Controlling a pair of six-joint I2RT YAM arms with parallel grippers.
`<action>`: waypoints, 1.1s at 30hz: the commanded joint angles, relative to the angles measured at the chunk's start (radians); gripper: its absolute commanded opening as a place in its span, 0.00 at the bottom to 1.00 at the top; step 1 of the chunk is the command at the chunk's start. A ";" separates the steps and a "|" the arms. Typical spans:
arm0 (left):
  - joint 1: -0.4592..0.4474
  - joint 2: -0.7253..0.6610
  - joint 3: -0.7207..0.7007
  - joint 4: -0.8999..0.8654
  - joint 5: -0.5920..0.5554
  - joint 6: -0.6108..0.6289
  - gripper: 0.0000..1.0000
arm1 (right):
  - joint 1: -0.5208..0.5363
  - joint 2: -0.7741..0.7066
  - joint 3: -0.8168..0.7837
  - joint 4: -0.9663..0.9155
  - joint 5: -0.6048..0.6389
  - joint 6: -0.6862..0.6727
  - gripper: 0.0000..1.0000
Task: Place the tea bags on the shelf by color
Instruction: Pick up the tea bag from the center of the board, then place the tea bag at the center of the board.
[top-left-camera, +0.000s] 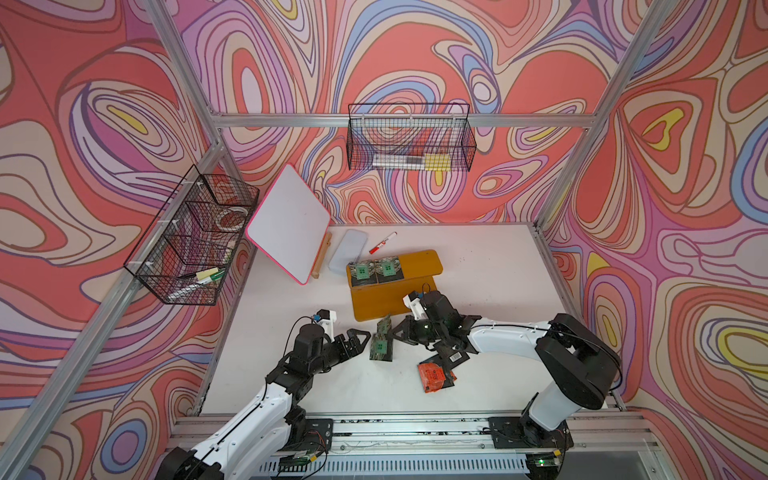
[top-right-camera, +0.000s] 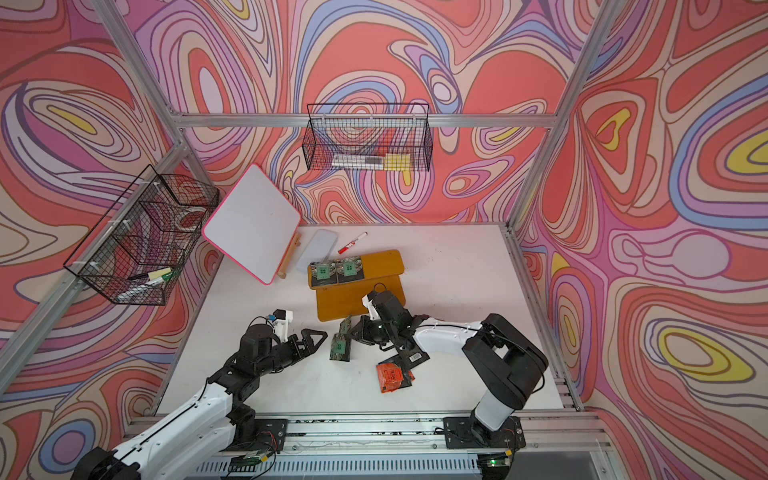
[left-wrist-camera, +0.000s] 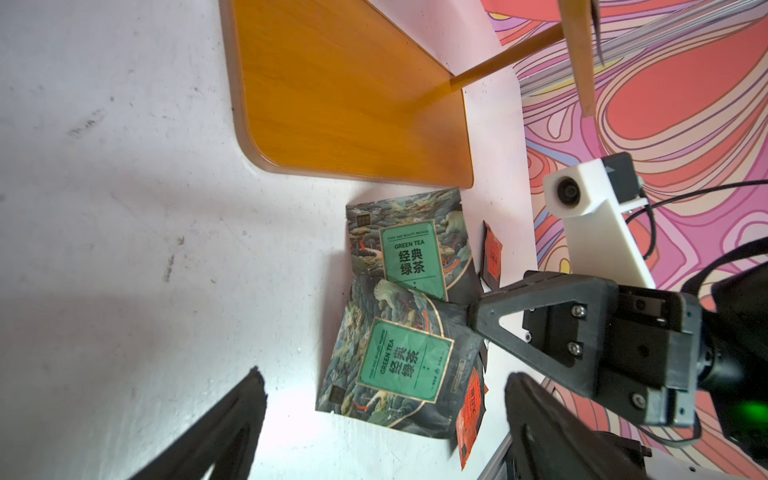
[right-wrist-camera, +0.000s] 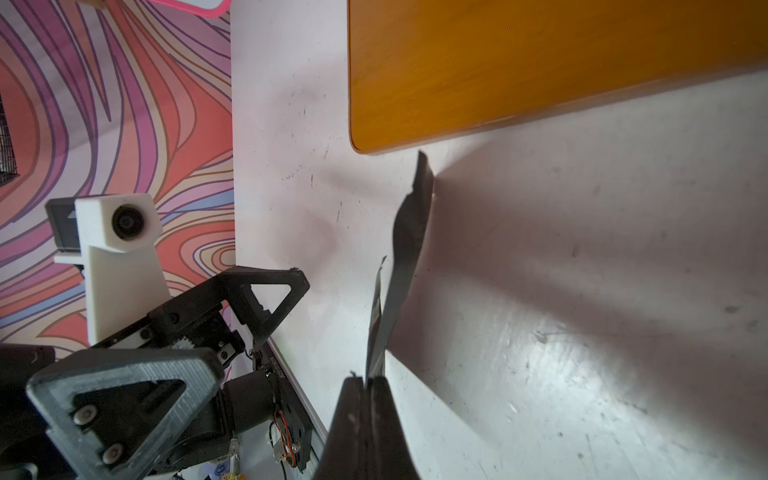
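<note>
The shelf (top-left-camera: 419, 259) is a mustard-yellow two-step stand; two green-labelled tea bags (top-left-camera: 376, 270) lie side by side on its upper board. My right gripper (top-left-camera: 397, 332) is shut on two more green tea bags (left-wrist-camera: 399, 365), held upright just off the lower board's (left-wrist-camera: 353, 104) front corner. They appear edge-on in the right wrist view, above the right gripper's (right-wrist-camera: 365, 380) closed tips. My left gripper (top-left-camera: 361, 338) is open, facing their green labels with nothing between its fingers. Orange-red tea bags (top-left-camera: 434, 376) lie in a pile under the right arm.
A pink-edged whiteboard (top-left-camera: 286, 224) leans at the back left, with a clear case (top-left-camera: 348, 249) and a red marker (top-left-camera: 382, 243) beside it. Black wire baskets hang on the back wall (top-left-camera: 409, 139) and left wall (top-left-camera: 191, 237). A metal rail (top-left-camera: 415, 424) runs along the front.
</note>
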 joint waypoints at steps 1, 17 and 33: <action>-0.007 0.031 -0.010 0.094 0.058 -0.004 0.90 | -0.004 0.027 -0.031 0.120 0.000 0.080 0.00; -0.007 -0.216 -0.095 0.060 -0.050 -0.195 0.89 | -0.009 -0.047 -0.176 0.536 0.033 0.297 0.00; -0.007 -0.332 -0.216 0.243 -0.059 -0.444 0.78 | -0.007 0.078 -0.263 1.043 0.093 0.574 0.00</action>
